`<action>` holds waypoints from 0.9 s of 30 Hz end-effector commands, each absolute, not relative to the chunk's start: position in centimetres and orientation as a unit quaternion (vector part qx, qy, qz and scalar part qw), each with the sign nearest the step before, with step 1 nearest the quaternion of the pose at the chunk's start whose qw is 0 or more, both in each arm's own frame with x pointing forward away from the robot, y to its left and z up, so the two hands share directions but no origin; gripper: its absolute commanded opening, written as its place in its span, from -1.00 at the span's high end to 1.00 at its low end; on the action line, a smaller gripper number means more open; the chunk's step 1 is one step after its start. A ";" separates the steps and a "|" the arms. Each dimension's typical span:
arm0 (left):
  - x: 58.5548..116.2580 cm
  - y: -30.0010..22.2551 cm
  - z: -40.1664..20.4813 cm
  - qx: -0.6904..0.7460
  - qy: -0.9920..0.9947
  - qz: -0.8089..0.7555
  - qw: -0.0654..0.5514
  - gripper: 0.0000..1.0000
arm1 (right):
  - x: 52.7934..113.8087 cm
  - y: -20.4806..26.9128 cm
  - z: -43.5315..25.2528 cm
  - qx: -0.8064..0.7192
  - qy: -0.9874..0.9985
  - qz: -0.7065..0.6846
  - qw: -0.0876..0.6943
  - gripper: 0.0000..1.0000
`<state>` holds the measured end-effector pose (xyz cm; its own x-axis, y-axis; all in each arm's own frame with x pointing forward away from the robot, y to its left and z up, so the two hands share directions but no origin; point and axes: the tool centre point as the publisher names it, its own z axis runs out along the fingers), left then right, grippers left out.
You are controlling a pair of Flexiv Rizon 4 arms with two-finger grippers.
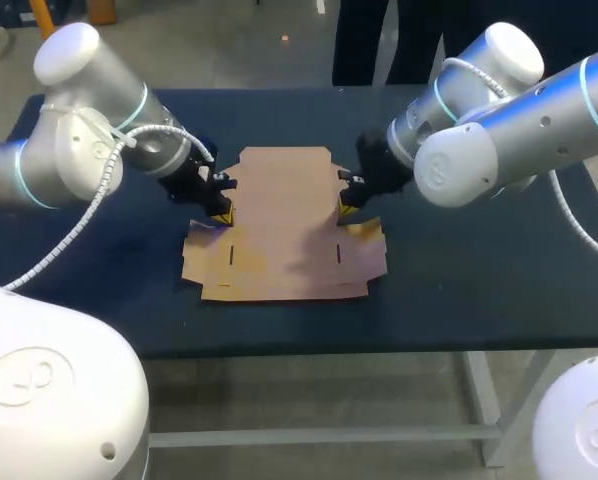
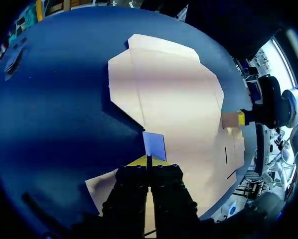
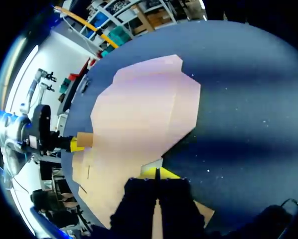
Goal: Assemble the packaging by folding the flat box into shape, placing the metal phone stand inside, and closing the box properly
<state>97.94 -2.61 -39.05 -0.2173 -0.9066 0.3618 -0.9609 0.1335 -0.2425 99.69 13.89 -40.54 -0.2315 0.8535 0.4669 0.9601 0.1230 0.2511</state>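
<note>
The flat brown cardboard box (image 1: 284, 225) lies mid-frame on the dark blue desk (image 1: 479, 270), with the left claw (image 1: 222, 214) and right claw (image 1: 347, 209) each pinched narrow on one side of it.

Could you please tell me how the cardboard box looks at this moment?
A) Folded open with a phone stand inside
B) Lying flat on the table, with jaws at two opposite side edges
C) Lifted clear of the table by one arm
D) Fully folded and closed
B: the flat box lies spread out on the table, with the left jaws at one side edge and the right jaws at the opposite edge, each closed on a small raised flap.
</note>
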 end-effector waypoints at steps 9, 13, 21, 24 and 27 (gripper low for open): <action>98.4 -3.8 -39.4 0.617 -0.758 0.201 0.062 1.00 | 100.0 14.6 -40.8 -0.616 -0.743 -0.246 0.091 1.00; 98.5 -4.0 -39.5 0.617 -0.759 0.199 0.063 1.00 | 100.1 14.9 -40.8 -0.618 -0.744 -0.240 0.085 1.00; 98.6 -4.4 -39.6 0.615 -0.761 0.196 0.062 1.00 | 100.1 15.5 -40.8 -0.622 -0.746 -0.229 0.071 1.00; 98.6 -4.5 -39.6 0.613 -0.763 0.195 0.063 1.00 | 100.1 15.5 -40.9 -0.622 -0.746 -0.227 0.069 1.00; 98.6 -4.6 -39.7 0.612 -0.764 0.193 0.063 1.00 | 100.2 15.5 -40.9 -0.623 -0.746 -0.227 0.068 1.00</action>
<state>98.40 -4.18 -39.67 -0.2443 -0.9073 0.3421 -0.9590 0.1740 -0.2235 100.23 15.15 -40.79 -0.2162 0.8942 0.3920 0.9609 0.1239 0.2475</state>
